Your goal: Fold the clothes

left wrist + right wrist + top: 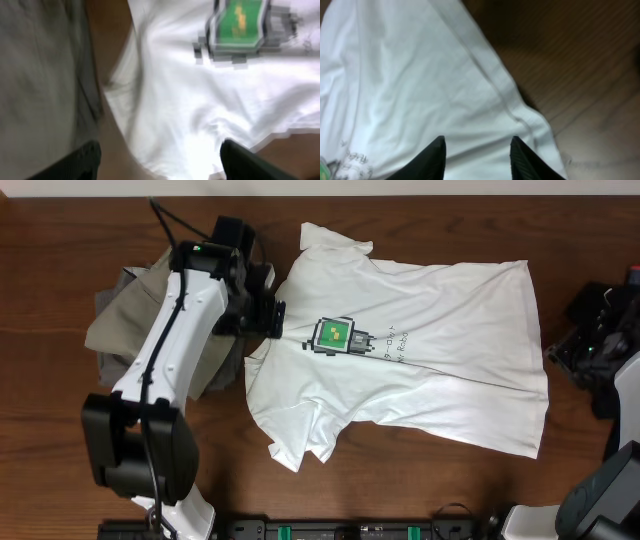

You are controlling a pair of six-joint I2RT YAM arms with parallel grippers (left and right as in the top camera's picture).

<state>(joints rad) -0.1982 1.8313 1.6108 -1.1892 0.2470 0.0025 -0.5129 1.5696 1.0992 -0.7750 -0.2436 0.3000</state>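
The white cotton T-shirt [430,350] lies spread and softly wrinkled across the middle of the dark wood-grain bench [420,480], collar toward frame left. Its blocky green-and-grey print [335,335] sits left of centre. A rumpled khaki and grey heap of trousers [120,310] lies at upper left. Only the overhead view gives the shirt's whole outline. The blurred left wrist view shows the left jaws wide apart over the collar end, gripping nothing. The right wrist view shows the right jaws parted above a stitched edge [507,102].

Left arm [172,345] white shell, black joints, black cable [165,218]; left gripper [160,162] black; right arm [600,350] white and black
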